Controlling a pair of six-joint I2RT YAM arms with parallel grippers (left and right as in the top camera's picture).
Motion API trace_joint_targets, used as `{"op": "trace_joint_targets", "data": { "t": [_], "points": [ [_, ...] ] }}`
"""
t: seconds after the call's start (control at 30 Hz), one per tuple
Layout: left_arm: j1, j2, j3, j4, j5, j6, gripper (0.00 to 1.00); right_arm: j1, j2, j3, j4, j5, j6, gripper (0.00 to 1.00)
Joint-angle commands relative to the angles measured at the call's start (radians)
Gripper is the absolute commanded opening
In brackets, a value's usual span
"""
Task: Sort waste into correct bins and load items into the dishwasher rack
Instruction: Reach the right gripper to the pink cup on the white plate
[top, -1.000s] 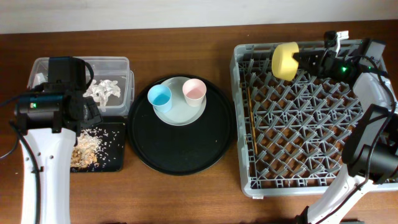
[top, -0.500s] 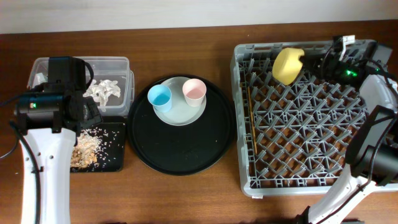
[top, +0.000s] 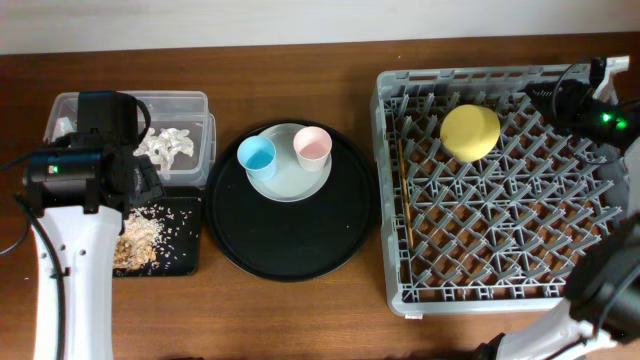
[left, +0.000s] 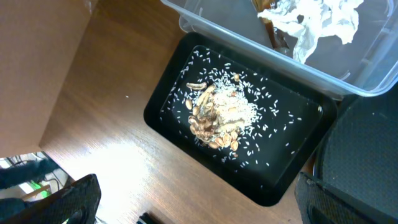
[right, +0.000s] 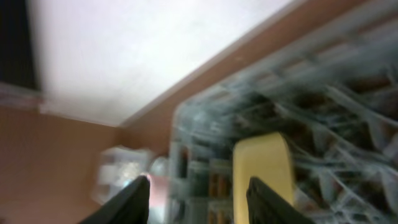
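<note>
The right tool is spread open and empty, near the yellow bowl, which is lodged among pegs at the far side of the dishwasher rack. The left tool is likewise open and empty. The bowl, if only loosely seated, could be toppled by a clipping finger.

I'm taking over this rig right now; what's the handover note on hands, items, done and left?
Left hand open, empty, over the black tray of food scraps.
Right hand open, empty, at the rack's back edge.
Done: tissue in clear tub; yellow bowl and chopsticks in rack.
Left: blue cup, pink cup and plate, on the round tray.
</note>
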Motion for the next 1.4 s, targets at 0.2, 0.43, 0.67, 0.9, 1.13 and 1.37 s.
{"op": "trace_joint_targets", "data": {
  "t": [0.2, 0.43, 0.67, 0.9, 1.13, 1.37],
  "points": [
    [0.003, -0.011, 0.01, -0.002, -0.011, 0.005, 0.99, 0.598, -0.322, 0.002, -0.257, 0.72, -0.171, 0.5],
    [0.003, -0.011, 0.01, -0.002, -0.011, 0.005, 0.99, 1.098, -0.291, 0.002, -0.121, 0.987, -0.171, 0.25],
    [0.003, -0.011, 0.01, -0.002, -0.011, 0.005, 0.99, 1.245, -0.045, 0.002, 0.006, 1.116, -0.171, 0.26],
    [0.003, -0.011, 0.01, -0.002, -0.011, 0.005, 0.99, 1.245, 0.105, 0.002, 0.085, 1.116, -0.195, 0.31],
    [0.003, -0.011, 0.01, -0.002, -0.011, 0.005, 0.99, 1.238, 0.154, 0.002, 0.135, 1.116, -0.224, 0.34],
    [0.003, -0.011, 0.01, -0.002, -0.011, 0.005, 0.99, 1.204, 0.156, 0.001, 0.143, 1.115, -0.223, 0.36]
  ]
}}
